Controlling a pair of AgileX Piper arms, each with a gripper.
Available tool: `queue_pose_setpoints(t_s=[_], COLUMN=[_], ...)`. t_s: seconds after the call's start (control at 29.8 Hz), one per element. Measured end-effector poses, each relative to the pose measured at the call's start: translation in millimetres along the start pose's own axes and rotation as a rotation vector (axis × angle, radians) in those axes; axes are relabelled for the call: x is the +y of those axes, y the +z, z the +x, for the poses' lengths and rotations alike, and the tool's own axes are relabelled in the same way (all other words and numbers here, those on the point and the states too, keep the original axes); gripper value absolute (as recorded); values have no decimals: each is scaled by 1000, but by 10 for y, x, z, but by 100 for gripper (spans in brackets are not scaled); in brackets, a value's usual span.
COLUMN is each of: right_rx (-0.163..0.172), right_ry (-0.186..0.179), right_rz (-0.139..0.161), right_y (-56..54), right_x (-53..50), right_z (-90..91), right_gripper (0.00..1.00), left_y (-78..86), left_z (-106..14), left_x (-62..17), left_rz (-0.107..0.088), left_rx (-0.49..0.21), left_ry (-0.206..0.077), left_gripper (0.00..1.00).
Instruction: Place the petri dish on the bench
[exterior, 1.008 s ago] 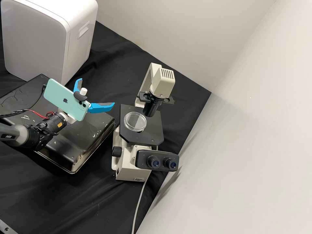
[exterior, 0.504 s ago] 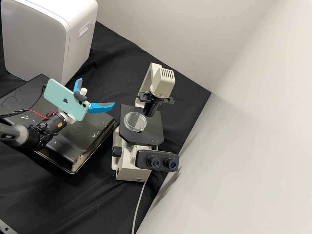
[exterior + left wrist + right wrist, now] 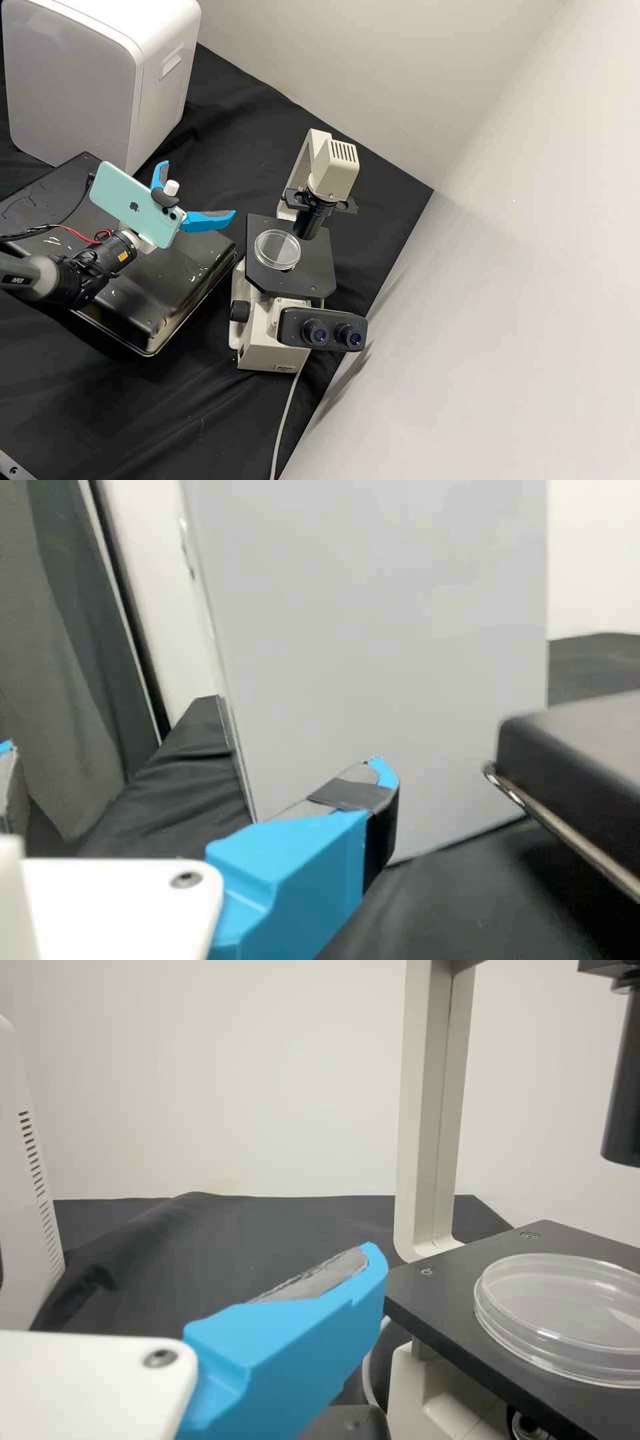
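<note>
1. The right claw (image 3: 198, 190) hangs over the black metal box (image 3: 153, 300). It is released, its two blue fingers spread wide with nothing between them.
2. The petri dish (image 3: 277, 249) lies just ahead of this claw, apart from it. It rests flat on the black microscope stage (image 3: 313, 270), not on the bench (image 3: 100, 413).
3. In the right wrist view the stage's near corner sits just beyond the fingertip (image 3: 365, 1260), with the dish farther in.
4. Just past the dish from the claw, the black condenser tube (image 3: 308, 223) hangs close over the stage. The microscope's (image 3: 263, 333) cream upright pillar (image 3: 430, 1110) rises behind it.
5. The eyepieces (image 3: 330, 332) jut out beside the stage, and a grey cable (image 3: 283, 413) trails across the bench below.
6. A white appliance (image 3: 80, 80) stands behind the right claw, next to the box.
7. The left claw (image 3: 190, 765) is released, with bare space beside its finger pad (image 3: 350, 792). The appliance's side is right ahead of it.
</note>
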Motion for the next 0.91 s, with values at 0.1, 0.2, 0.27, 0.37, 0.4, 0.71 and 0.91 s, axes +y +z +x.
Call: queue_pose_setpoints(t_s=[0.1, 0.2, 0.27, 0.37, 0.4, 0.71, 0.91], right_rx=[-2, -2, -2, -2, -2, -2, -2], right_ry=[-2, -2, -2, -2, -2, -2, -2], right_rz=[0, 0, 0, 0, 0, 0, 0], right_y=[2, 2, 2, 2, 2, 2, 2], right_x=[-2, -2, -2, -2, -2, -2, -2], right_z=[0, 0, 0, 0, 0, 0, 0], right_gripper=[100, 100, 100, 100, 100, 100, 100], left_y=[57, 92, 119, 176, 198, 506, 641], left_z=[-80, -138, -173, -235, -254, -443, -562], left_x=[-36, -56, -54, -60, -59, 21, 56], left_rz=[14, 14, 4, -3, -4, 0, 8], left_rx=[-3, 0, 3, 5, 0, -142, -216], left_ry=[-14, -22, -19, -21, -20, 18, 31], left_gripper=[100, 100, 100, 100, 100, 100, 100])
